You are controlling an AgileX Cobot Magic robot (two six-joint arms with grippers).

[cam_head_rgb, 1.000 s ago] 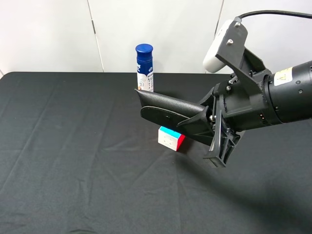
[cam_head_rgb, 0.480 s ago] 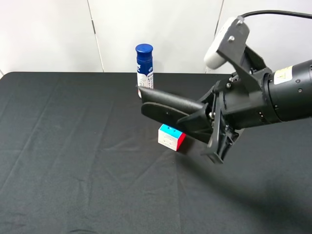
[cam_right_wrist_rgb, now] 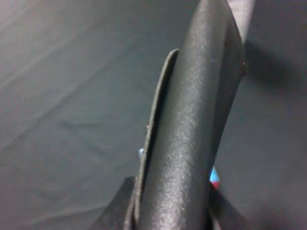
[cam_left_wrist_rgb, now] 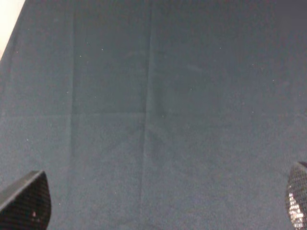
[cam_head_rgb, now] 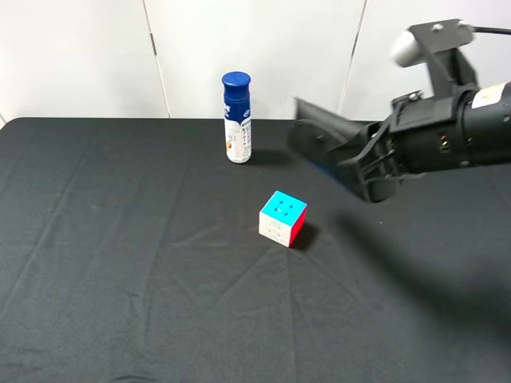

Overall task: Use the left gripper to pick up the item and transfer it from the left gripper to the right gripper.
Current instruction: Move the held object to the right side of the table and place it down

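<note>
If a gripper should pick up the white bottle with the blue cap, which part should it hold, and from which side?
Probably the white body of the bottle, below the blue cap, coming in level from the left or front in the high view. It stands upright, round and narrow, so jaws can close across it. On its right, the right gripper holds the black pouch.
</note>
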